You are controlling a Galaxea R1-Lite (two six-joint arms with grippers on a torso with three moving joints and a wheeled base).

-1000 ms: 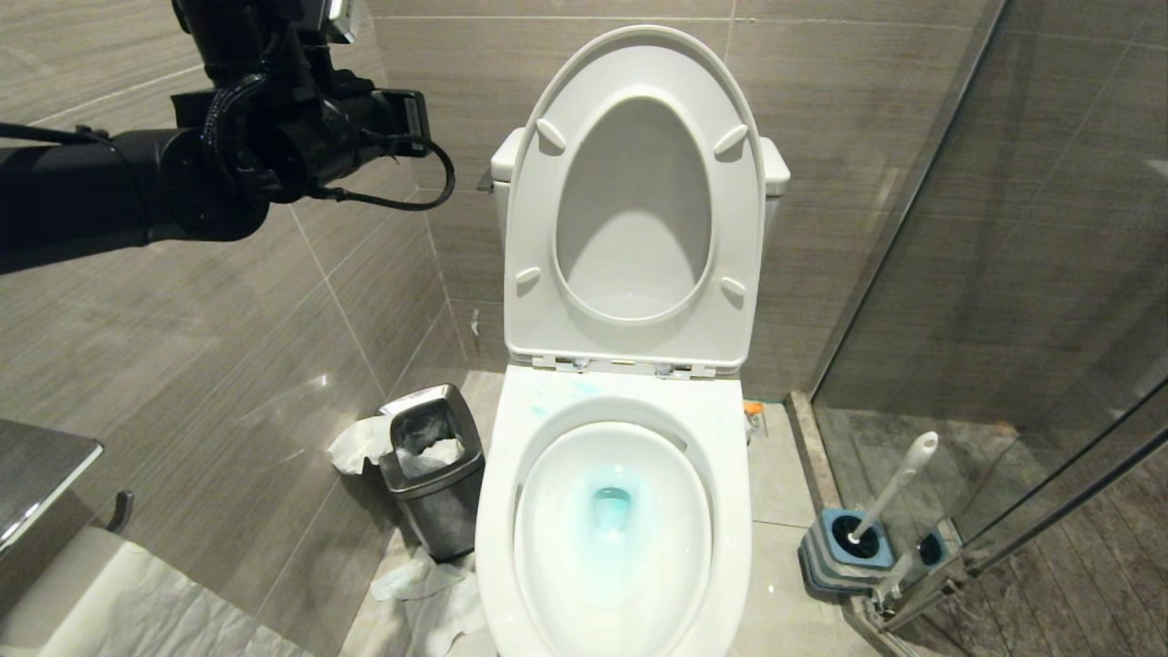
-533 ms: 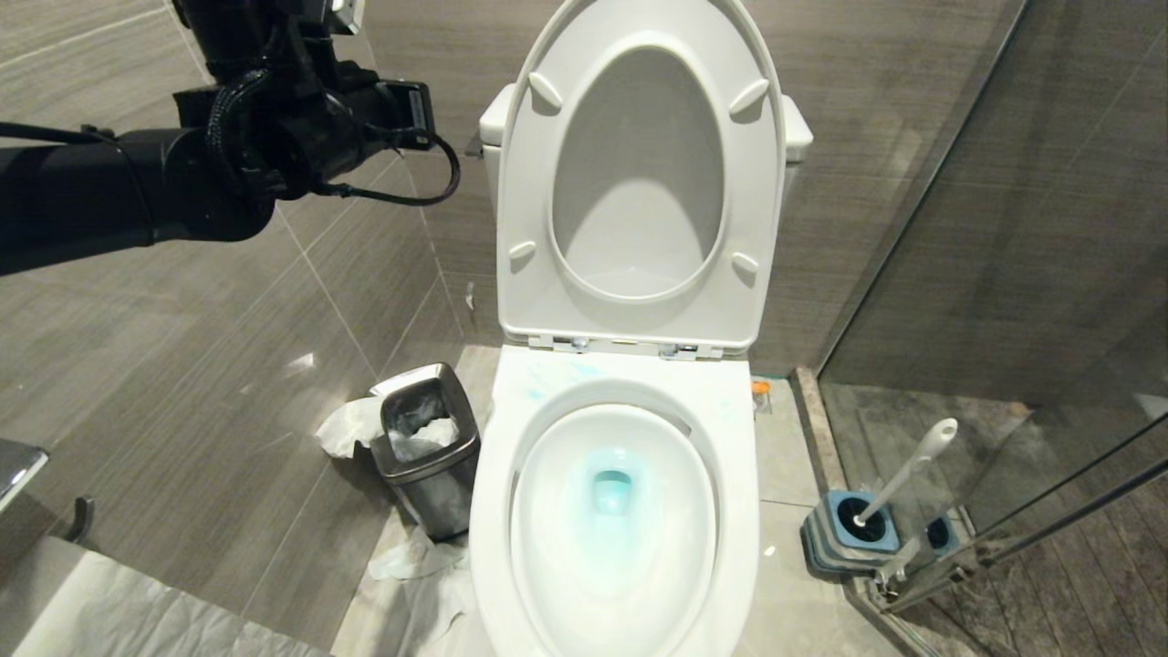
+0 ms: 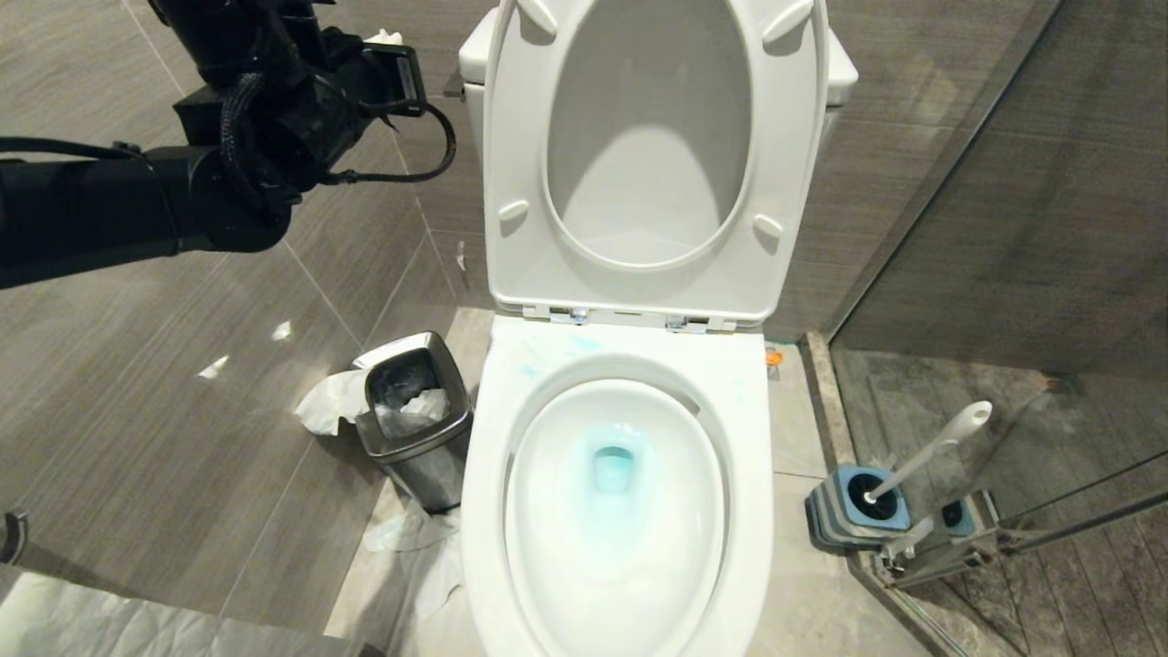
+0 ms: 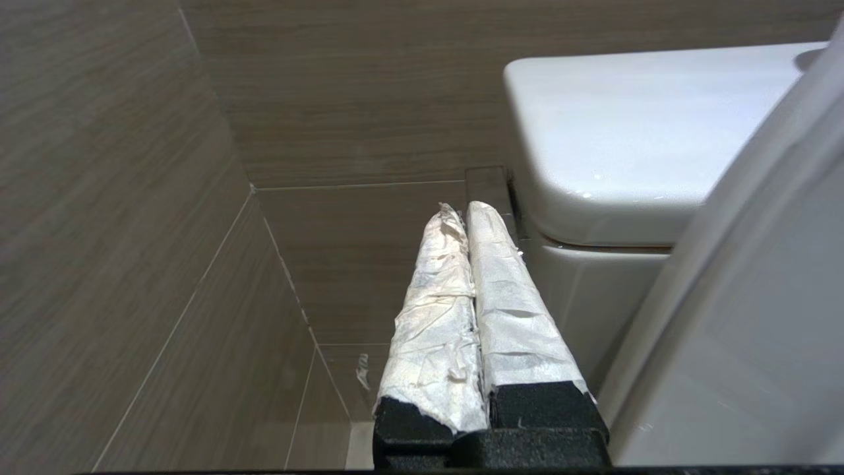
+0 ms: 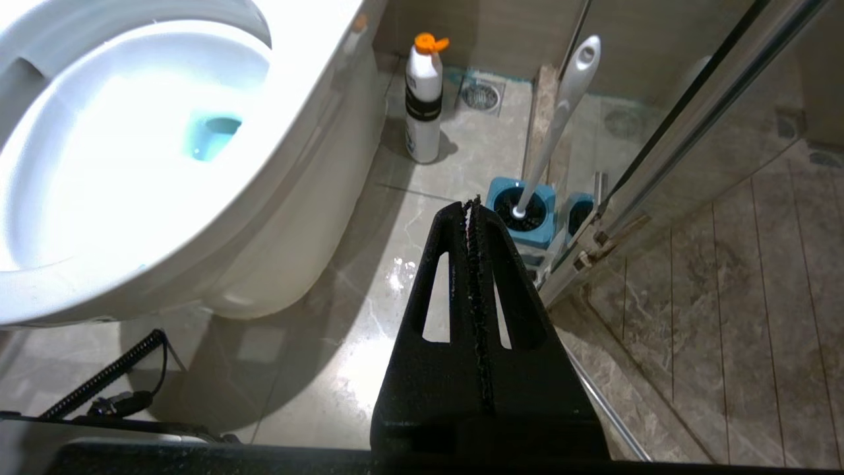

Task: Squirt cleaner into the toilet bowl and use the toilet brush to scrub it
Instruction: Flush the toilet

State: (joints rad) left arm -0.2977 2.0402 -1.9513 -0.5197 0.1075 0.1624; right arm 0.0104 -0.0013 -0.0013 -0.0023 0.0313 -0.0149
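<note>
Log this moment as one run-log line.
left gripper shut, beside tank | right gripper shut, empty | toilet brush in holder | toilet bowl water tinted blue

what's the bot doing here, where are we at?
Toilet cleaning. Blue cleaner already tints the water in the toilet bowl. The toilet brush sits untouched in its holder on the floor. Left gripper, shut and empty, is raised beside the cistern. Right gripper, shut, hangs low near the brush.

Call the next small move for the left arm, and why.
Probably ease the shut left gripper in toward the side of the cistern: it's raised beside the tank, near a wall plate, the bowl water is already tinted blue, and the toilet brush sits in its holder.
</note>
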